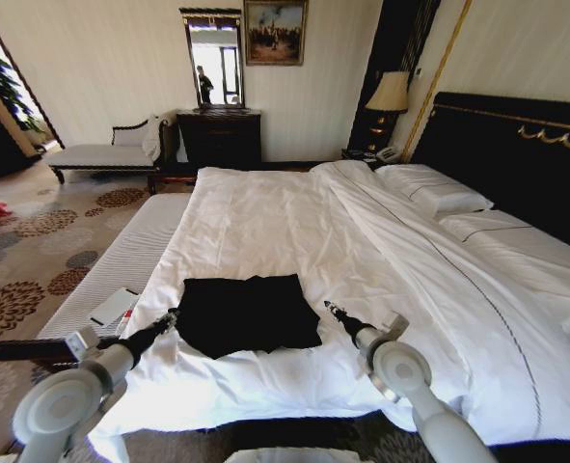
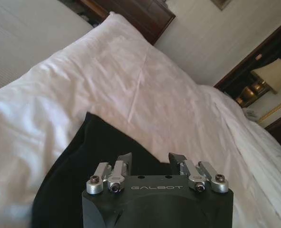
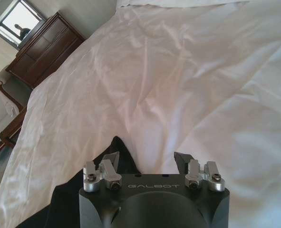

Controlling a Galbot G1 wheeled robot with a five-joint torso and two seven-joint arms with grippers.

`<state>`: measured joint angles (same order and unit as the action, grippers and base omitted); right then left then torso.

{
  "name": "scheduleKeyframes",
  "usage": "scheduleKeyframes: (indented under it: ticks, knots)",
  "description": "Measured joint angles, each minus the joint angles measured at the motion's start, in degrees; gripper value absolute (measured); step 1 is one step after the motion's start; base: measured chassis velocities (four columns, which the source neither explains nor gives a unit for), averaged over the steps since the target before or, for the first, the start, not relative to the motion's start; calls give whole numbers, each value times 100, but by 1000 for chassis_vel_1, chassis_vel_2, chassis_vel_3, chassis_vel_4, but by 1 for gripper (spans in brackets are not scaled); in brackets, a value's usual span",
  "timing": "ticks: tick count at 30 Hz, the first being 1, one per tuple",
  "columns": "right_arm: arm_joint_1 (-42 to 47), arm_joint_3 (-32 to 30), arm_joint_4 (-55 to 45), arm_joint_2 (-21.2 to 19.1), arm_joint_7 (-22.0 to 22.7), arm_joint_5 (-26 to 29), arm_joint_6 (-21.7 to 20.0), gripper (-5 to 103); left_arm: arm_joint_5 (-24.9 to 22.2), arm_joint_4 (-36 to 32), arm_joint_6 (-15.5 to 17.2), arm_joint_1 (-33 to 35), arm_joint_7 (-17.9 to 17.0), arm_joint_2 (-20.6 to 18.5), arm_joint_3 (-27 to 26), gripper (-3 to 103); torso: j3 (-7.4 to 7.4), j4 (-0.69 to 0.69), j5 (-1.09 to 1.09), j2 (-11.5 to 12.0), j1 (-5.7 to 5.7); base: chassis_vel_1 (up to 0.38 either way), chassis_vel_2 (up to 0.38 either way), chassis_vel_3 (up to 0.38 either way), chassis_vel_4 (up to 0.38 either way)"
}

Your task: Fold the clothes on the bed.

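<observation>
The left claw point(image 1: 173, 315) is hovering at the left edge of the black T-shirt point(image 1: 248, 313), its fingers point(image 2: 125, 163) spread apart over dark cloth. The soft matte shirt is lying folded into a rough rectangle on the near part of the bed point(image 1: 265, 231), whose white duvet is creasing in long wrinkles; no lettering is showing. The right claw point(image 1: 329, 308) is hanging just beside the shirt's right edge, fingers point(image 3: 110, 160) likewise spread.

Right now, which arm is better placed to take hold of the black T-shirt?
Probably left: the left gripper is open at the T-shirt edge, over the cloth. The right gripper, open, sits just off its corner.
</observation>
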<state>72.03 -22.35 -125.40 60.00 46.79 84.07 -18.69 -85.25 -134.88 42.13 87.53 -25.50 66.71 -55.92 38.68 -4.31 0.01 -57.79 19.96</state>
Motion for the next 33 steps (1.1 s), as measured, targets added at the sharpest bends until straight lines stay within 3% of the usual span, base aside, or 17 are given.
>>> scheduleKeyframes:
  ticks: [1, 3, 5, 7, 9, 13, 14, 15, 19, 21, 29, 33]
  knots:
    - [0, 0, 0, 0, 0, 0, 0, 62, 0, 0, 0, 0, 0, 0, 0, 49, 0, 0, 0, 0, 0, 0, 0, 0, 0]
    - [-142, -41, 135, -64, 26, 103, -2, 73, -117, 229, 0, -218, -61, -70, -39, 55, 0, 1, -1, 0, 0, 0, 0, 0, 0]
    - [-221, -28, 249, -77, 34, 126, -7, 84, -225, 644, 0, -527, -117, -136, 22, 66, 0, 1, -1, 0, -1, 0, 0, 0, 0]
    - [-235, -14, 282, -76, 36, 126, -11, 84, -280, 797, -2, -633, -116, -153, 64, 72, 0, 1, -1, 0, 0, 0, 0, 0, 0]
    - [-298, 80, 428, -28, 60, 118, -40, 98, -534, 1528, -1, -1207, -107, -208, 288, 82, 0, -4, -3, 0, 0, 0, 0, 0, 0]
    - [-530, 374, 653, 36, 84, 107, -52, 99, -695, 2145, -2, -1565, 42, -210, 354, 93, 1, -10, -2, 1, 1, 0, 0, 0, 0]
    - [-707, 574, 795, 58, 84, 101, -54, 100, -692, 2379, -2, -1624, 113, -194, 313, 93, 1, -5, -2, 1, 1, 0, 0, 0, 0]
    - [-908, 822, 977, 95, 85, 98, -59, 100, -659, 2754, -1, -1758, 206, -177, 282, 99, 1, 6, 0, 1, 1, 0, 0, 0, 0]
    - [-1047, 1016, 1186, 162, 105, 80, -67, 100, -560, 3546, -2, -2192, 352, -171, 403, 100, 1, 5, -4, 1, 1, 0, 0, 0, 0]
    - [-1101, 1074, 1308, 202, 118, 54, -69, 100, -485, 3992, -2, -2510, 475, -165, 527, 100, 1, -4, -4, 1, 1, 0, 0, 0, 0]
    - [-1220, 1142, 1530, 296, 156, 7, -69, 100, -239, 4632, 0, -3101, 689, -152, 882, 100, 0, -1, -1, 1, 1, 0, 0, 0, 0]
    - [-1288, 1174, 1620, 376, 189, -28, -69, 100, 243, 5020, 1, -3421, 845, -102, 1180, 100, 0, 1, -1, 1, 1, 0, 0, 0, 0]
